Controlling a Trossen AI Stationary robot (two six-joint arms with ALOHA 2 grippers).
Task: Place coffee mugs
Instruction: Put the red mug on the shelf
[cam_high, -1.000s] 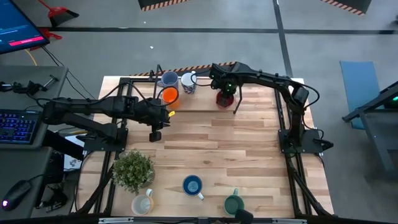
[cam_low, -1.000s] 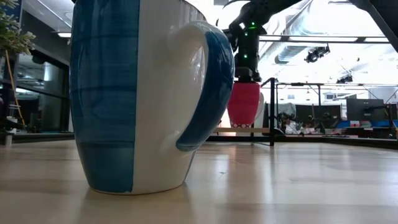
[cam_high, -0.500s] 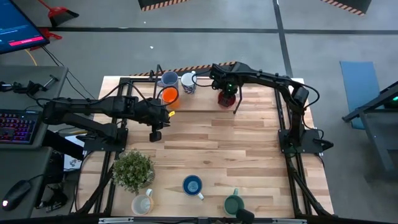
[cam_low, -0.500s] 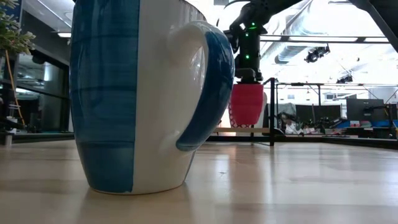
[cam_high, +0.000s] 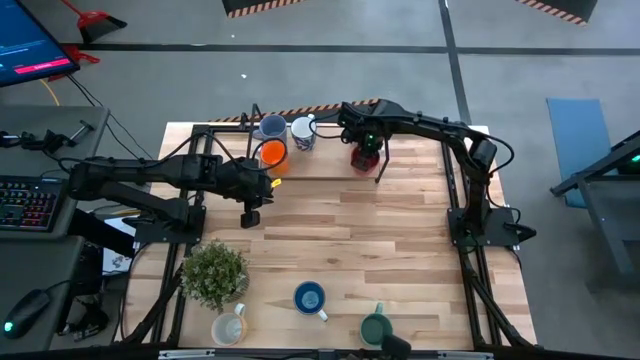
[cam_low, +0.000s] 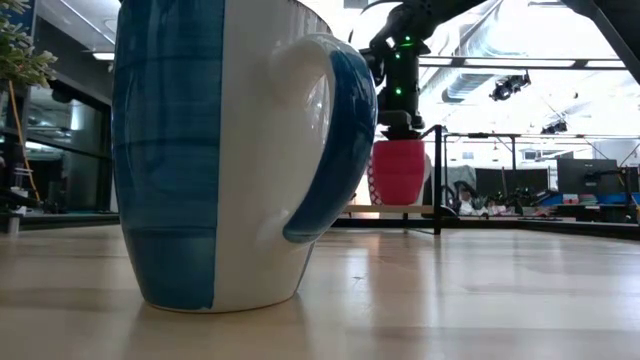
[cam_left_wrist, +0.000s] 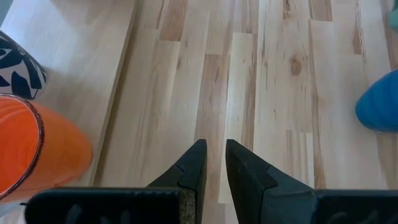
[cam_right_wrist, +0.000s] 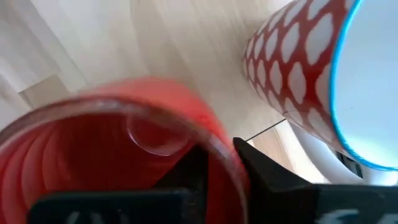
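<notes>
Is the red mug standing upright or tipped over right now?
Upright. The red mug hangs mouth-up, its rim pinched by the right end effector; whether its base touches the table cannot be told.

The right gripper (cam_high: 362, 148) pinches the rim of a mug (cam_high: 363, 157) at the table's (cam_high: 400, 250) far edge. Another mug (cam_right_wrist: 323, 81) stands just beyond its fingers (cam_right_wrist: 273, 177).

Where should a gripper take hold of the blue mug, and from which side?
Grip the blue mug by its rim wall, coming from above: it stands upright, mouth open upward. Keep clear of its handle, which juts toward the table's near edge.
</notes>
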